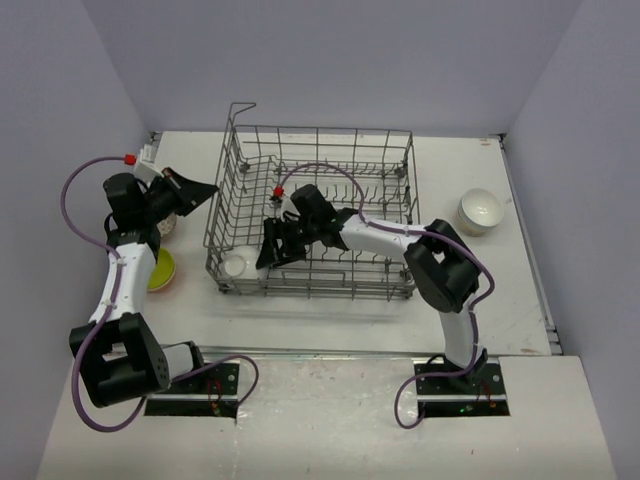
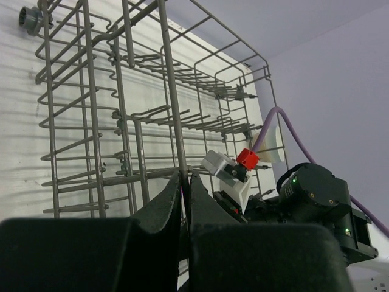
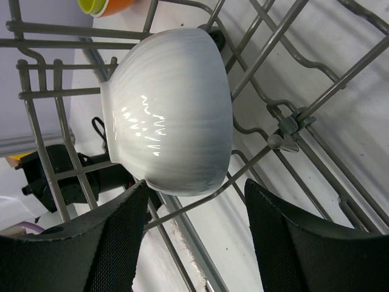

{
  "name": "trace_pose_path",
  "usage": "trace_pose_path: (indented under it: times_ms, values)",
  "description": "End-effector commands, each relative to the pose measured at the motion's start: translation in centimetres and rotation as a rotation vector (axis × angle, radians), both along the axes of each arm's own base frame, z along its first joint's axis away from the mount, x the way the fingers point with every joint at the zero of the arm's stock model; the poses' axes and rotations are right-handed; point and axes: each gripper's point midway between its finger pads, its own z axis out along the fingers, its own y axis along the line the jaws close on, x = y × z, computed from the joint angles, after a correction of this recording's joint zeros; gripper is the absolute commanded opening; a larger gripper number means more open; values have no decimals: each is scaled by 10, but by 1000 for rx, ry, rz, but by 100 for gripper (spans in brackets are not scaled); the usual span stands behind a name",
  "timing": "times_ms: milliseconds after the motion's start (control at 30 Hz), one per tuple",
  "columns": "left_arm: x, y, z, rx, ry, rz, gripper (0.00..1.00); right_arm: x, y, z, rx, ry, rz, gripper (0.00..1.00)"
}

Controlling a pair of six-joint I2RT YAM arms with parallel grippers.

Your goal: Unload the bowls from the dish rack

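The grey wire dish rack [image 1: 385,135] stands mid-table. A white bowl [image 1: 238,265] rests inside its near-left corner; in the right wrist view the bowl [image 3: 170,109] lies on its side against the wires. My right gripper [image 1: 275,245] is inside the rack, open, right beside this bowl. Its fingers [image 3: 115,237] stand on either side of the bowl's lower edge and do not grip it [image 3: 197,194]. My left gripper [image 1: 205,190] is shut at the rack's left wall. Its tips [image 2: 185,179] meet at an upright rack wire [image 2: 173,91]; I cannot tell whether they pinch it.
A white bowl [image 1: 480,211] sits on the table right of the rack. A yellow-green and orange bowl stack [image 1: 160,270] sits left of the rack, under my left arm. Rows of upright tines [image 1: 350,200] fill the rack around my right arm. Walls close in the table's far and side edges.
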Motion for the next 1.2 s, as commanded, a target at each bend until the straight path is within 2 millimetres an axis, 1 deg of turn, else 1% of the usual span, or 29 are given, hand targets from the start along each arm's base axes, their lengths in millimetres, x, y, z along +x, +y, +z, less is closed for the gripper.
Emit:
trace_pose_path:
  times_ms: [0, 67, 100, 133, 167, 200, 267, 300, 333, 367, 400, 467, 533, 567, 633, 667, 700, 733, 767, 800, 833, 900, 1000, 1033, 1067, 1133, 1167]
  values:
    - [-5, 0, -8, 7, 30, -13, 0, 54, -24, 35, -17, -168, -117, 66]
    - [-5, -1, -9, 7, 32, -15, 0, 49, -24, 43, -8, -175, -108, 66]
    - [-5, -1, -10, 8, 33, -15, 0, 43, -26, 52, 5, -182, -100, 66]
    - [-5, 0, -10, 10, 32, -14, 0, 39, -26, 56, 10, -188, -96, 66]
    - [-5, 0, -10, 10, 32, -14, 0, 30, -24, 61, 11, -195, -82, 66]
    - [-4, 0, -10, 12, 32, -15, 0, 24, -24, 71, 20, -212, -76, 66]
    - [-4, 0, -12, 11, 37, -13, 0, 13, -23, 79, 14, -219, -63, 66]
    - [-4, 0, -13, 11, 38, -13, 0, 10, -24, 88, 25, -233, -62, 66]
    - [-4, 0, -13, 10, 39, -15, 0, 7, -26, 89, 11, -229, -62, 66]
    - [-3, 0, -13, 11, 40, -12, 0, 8, -28, 91, 1, -233, -68, 66]
    - [-3, 0, -13, 9, 40, -11, 0, 10, -27, 100, 3, -246, -69, 66]
    - [-2, 0, -12, 5, 39, -10, 0, 10, -28, 96, -31, -239, -54, 66]
    - [-2, 0, -12, 0, 42, -8, 0, 13, -25, 90, -78, -224, -24, 66]
    - [-2, 0, -12, -2, 40, -8, 0, 16, -19, 102, -65, -240, -18, 63]
    - [-2, 0, -11, -5, 41, -8, 0, 15, -16, 96, -86, -226, 1, 59]
    - [-2, 0, -11, -4, 38, -7, 0, 16, -11, 96, -75, -221, 13, 47]
    - [-2, -1, -10, -5, 37, -11, 0, 15, -8, 97, -70, -223, 16, 39]
    - [-2, 0, -10, -4, 37, -10, 0, 14, -5, 97, -58, -212, 22, 22]
    - [-2, 0, -10, -4, 37, -10, 0, 14, -2, 99, -50, -210, 25, 13]
    - [-2, 0, -9, -3, 34, -8, 0, 13, 0, 99, -48, -204, 26, 5]
    - [-2, 0, -9, -5, 38, -8, 0, 11, 2, 99, -46, -202, 31, 1]
    - [-2, 0, -7, -6, 33, -9, 0, 8, 5, 95, -50, -193, 43, 0]
    - [-1, 0, -7, -10, 35, -4, 0, -1, 13, 90, -49, -181, 77, 0]
    - [-1, -1, -6, -10, 34, -6, 0, -7, 16, 88, -52, -175, 92, 0]
    - [-1, -1, -6, -10, 33, -6, 0, -9, 20, 92, -45, -184, 102, 0]
    - [0, -1, -6, -13, 34, -5, 0, -14, 26, 87, -53, -178, 119, 0]
    - [-1, -3, -7, -15, 37, -7, 0, -15, 29, 90, -46, -181, 124, 0]
